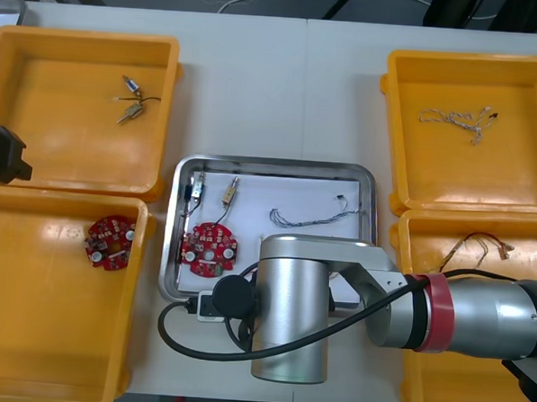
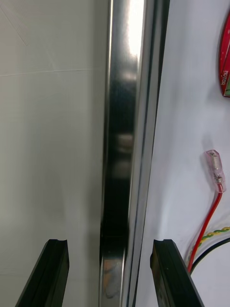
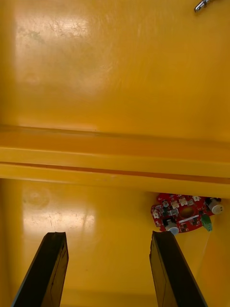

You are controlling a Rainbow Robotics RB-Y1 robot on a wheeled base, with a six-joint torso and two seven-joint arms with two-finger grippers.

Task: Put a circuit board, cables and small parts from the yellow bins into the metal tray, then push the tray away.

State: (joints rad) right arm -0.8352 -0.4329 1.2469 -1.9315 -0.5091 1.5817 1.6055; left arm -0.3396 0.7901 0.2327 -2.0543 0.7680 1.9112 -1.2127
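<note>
At the table's near edge, right gripper (image 2: pixel 110 244): its flat black fingers (image 2: pixel 52 271) are standing apart, straddling the tray's near rim, one over bare table, one over the white floor, and gripping nothing.
Right arm (image 1: pixel 290 310): a brushed silver cylinder with a red ring is reaching in from the right and covering the tray's near side.
Shiny rectangular metal tray (image 1: pixel 275 164): it is lying between the bins, its rolled rim mirror-bright, its floor matt white.
Red and yellow cable (image 2: pixel 216 171): a thin red wire ending in a clear plastic terminal is lying inside the tray beside the inner finger, with a twisted yellow strand and a black one.
Round red circuit board (image 1: pixel 209 249): it is resting flat in the tray's near-left part, studded with small pale components.
Twisted blue and white cable (image 1: pixel 317 216): it is trailing loosely across the tray's right half.
Small metal parts (image 1: pixel 230 192): two are lying apart by the tray's far-left corner.
Left gripper (image 3: pixel 108 237): it is hovering over the left bins, jaws wide apart and empty.
Second red circuit board (image 1: pixel 110 241): it is sitting in the near left bin.
Glossy yellow bins (image 1: pixel 83 38): smooth plastic, with rounded corners, they are sitting two at each side.
Loose metal pieces (image 1: pixel 130 101): a pair is lying in the far left bin.
Pale twisted cable (image 1: pixel 457 121): it is lying in the far right bin.
Thin dark cable (image 1: pixel 478 246): it is curling in the near right bin.
</note>
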